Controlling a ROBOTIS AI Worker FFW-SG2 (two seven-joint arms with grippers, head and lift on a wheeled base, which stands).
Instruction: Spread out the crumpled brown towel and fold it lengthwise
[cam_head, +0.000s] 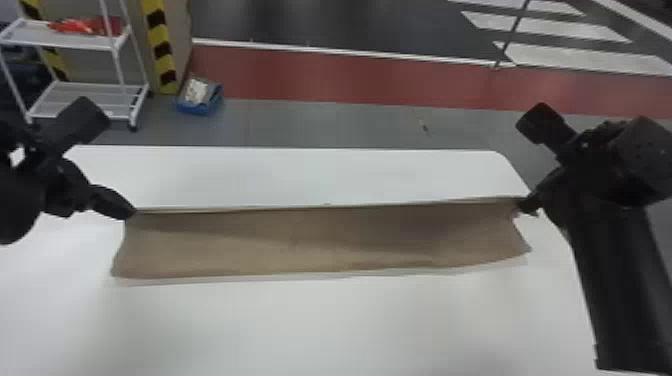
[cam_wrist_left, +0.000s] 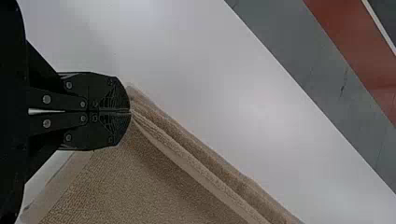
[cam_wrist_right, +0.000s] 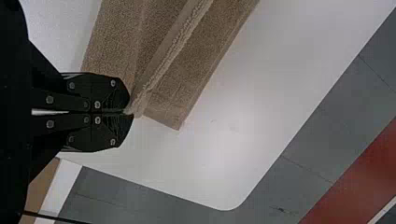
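While jaws of left gripper (cam_head: 130, 212) and right gripper (cam_head: 522, 205) pinch brown towel (cam_head: 320, 240) mid-left and mid-right, keep tension even; lay held edge (cam_head: 325, 207) parallel to long side.

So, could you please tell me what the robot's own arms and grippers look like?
The left arm and right arm are black, with chunky, blocky housings. The left gripper and right gripper match: flat black fingers with rounded ends, greyish round screw heads and a web-like pattern near the tips.

2 arms (cam_head: 617, 280) well apart; fingers (cam_head: 114, 202) (all 4) pinched together.
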